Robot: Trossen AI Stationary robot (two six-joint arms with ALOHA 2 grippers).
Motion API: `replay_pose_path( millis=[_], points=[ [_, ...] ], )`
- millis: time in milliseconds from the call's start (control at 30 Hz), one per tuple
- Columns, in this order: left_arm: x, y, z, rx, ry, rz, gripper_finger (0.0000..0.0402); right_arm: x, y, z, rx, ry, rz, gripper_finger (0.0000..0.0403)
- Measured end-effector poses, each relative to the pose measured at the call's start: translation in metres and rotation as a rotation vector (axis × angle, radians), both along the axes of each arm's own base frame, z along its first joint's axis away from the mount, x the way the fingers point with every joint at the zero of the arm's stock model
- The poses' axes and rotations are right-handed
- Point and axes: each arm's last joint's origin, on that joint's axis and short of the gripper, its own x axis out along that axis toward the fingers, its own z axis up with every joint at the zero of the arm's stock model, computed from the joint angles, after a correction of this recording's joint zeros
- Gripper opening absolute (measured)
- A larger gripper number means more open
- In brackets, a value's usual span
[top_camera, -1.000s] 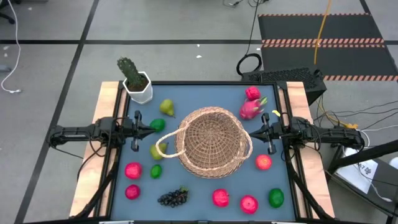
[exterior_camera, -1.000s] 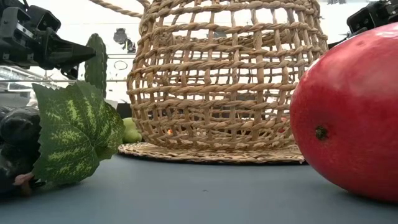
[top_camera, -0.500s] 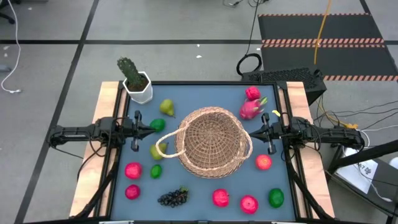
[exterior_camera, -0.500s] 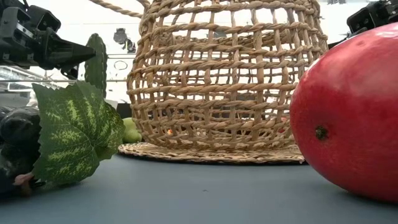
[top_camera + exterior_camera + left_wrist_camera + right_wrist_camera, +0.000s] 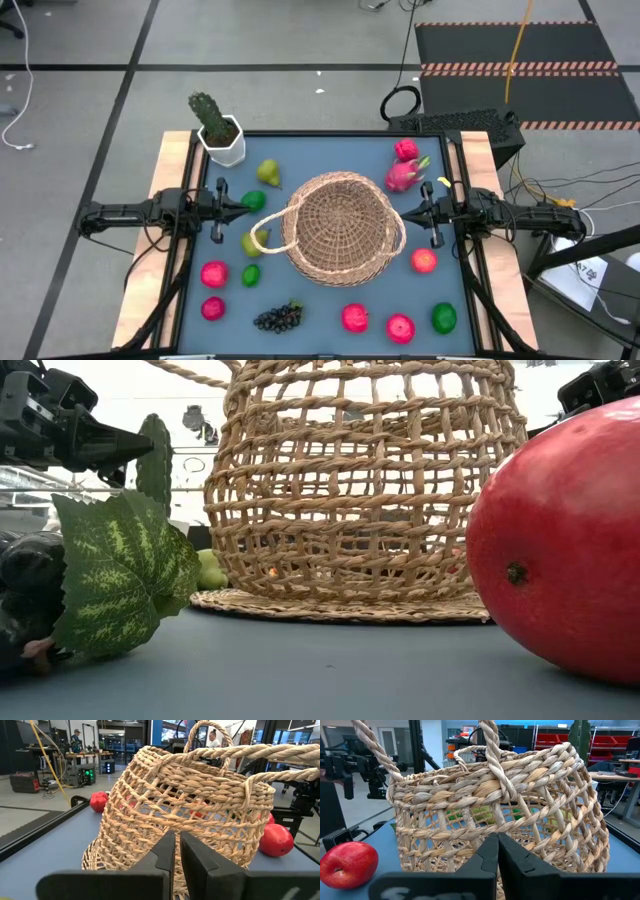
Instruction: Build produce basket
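- Your large round tan woven wicker basket (image 5: 340,228) stands in the middle of the dark blue table (image 5: 330,165), and as far as you can see from above it holds no fruit.
- Your left gripper (image 5: 243,202) hangs at the table's left edge, pointing at the basket's left side; its two dark fingers (image 5: 162,855) are pressed nearly together with nothing between them.
- Your right gripper (image 5: 405,213) hangs at the right edge, pointing at the basket's right side; its fingers (image 5: 487,855) are likewise clenched on nothing.
- To the left of the basket you have a yellow-green pear (image 5: 267,173) on the far side, a green lime (image 5: 255,200) just beside the left gripper's tip, and a second pear (image 5: 250,243) beneath the basket's looped handle.
- Nearer on the left lie two red apples (image 5: 214,273), a small lime (image 5: 251,274) and a dark grape bunch (image 5: 279,318).
- On the far right, a pink dragon fruit (image 5: 403,174) sits against the basket's rim, with a smaller red-pink fruit (image 5: 405,150) just beyond it.
- On the right and near side you find a red apple (image 5: 424,261), two more red fruits (image 5: 354,318) and a round green fruit (image 5: 443,318).
- A green cactus in a white pot (image 5: 216,128) stands at the far left corner.
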Motion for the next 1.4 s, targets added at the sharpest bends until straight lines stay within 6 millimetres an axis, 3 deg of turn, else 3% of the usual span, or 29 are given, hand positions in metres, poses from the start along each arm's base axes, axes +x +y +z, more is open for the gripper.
replay_pose_path(
  millis=[367, 533, 733, 1033, 1400],
  points=[
    [0.0, 0.0, 0.0, 0.0, 0.0, 0.0, 0.0031, 0.0, 0.0, 0.006, 0.035, -0.049, 0.0, 0.0],
    [0.0, 0.0, 0.0, 0.0, 0.0, 0.0, 0.0031, -0.001, 0.0, 0.004, 0.038, 0.008, 0.0, 0.0],
    [0.0, 0.0, 0.0, 0.0, 0.0, 0.0, 0.0031, -0.005, 0.0, 0.036, 0.052, -0.006, -0.001, 0.0],
    [0.0, 0.0, 0.0, 0.0, 0.0, 0.0, 0.0031, -0.013, -0.002, 0.101, 0.08, 0.057, -0.085, 0.0],
    [0.0, 0.0, 0.0, 0.021, 0.0, 0.011, 0.0031, -0.009, -0.002, 0.174, 0.082, 0.137, -0.088, 0.0]
  ],
)
